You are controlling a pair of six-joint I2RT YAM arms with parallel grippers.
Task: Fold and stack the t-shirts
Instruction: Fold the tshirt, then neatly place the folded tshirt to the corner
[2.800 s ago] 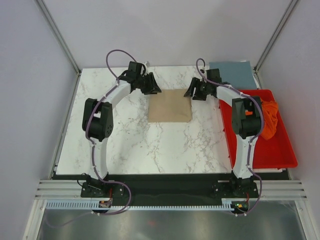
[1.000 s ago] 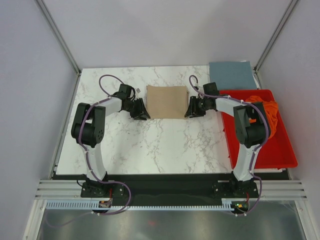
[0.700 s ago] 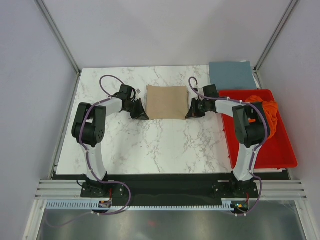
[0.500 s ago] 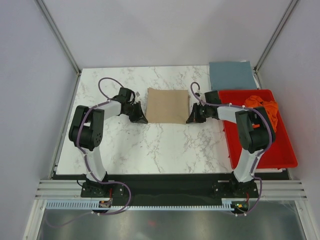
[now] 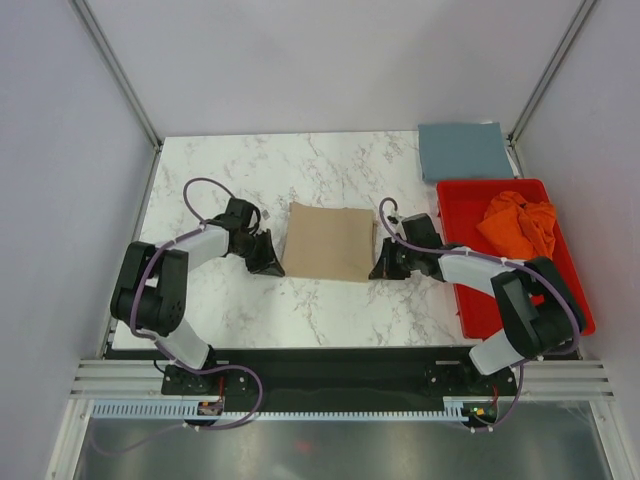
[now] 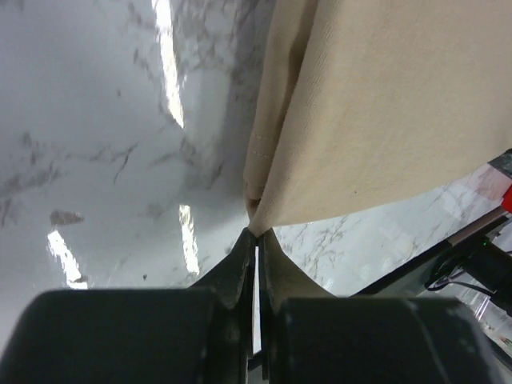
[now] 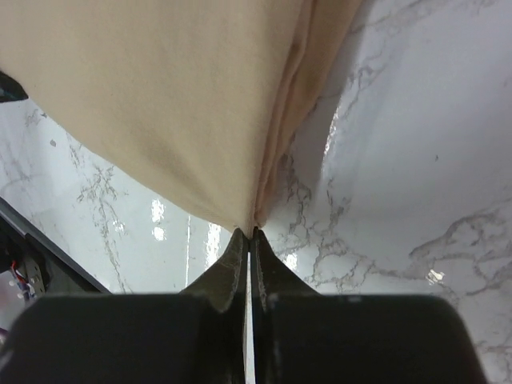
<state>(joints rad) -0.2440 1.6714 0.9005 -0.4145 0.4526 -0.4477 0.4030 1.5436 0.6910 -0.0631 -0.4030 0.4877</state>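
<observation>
A folded tan t-shirt [image 5: 328, 242] lies as a rectangle on the marble table [image 5: 210, 170]. My left gripper [image 5: 271, 267] is shut on its near left corner, where the tan t-shirt [image 6: 384, 104] meets the pinched tips of the left gripper [image 6: 258, 234]. My right gripper [image 5: 378, 270] is shut on the near right corner; the right wrist view shows the tan t-shirt [image 7: 176, 104] drawn to a point at the right gripper [image 7: 250, 232]. A folded slate-blue t-shirt [image 5: 463, 151] lies flat at the back right. A crumpled orange t-shirt [image 5: 517, 224] sits in the red tray [image 5: 520, 300].
The red tray stands along the table's right side, its front part under my right arm. Metal frame posts [image 5: 118, 70] rise at the back corners. A black strip [image 5: 330, 355] edges the table's near side.
Both grippers closed on the tan t-shirt's near corners and moved toward the table's near edge, dragging the shirt with them. The orange t-shirt, earlier partly covered by the right arm, now shows except at its front end.
</observation>
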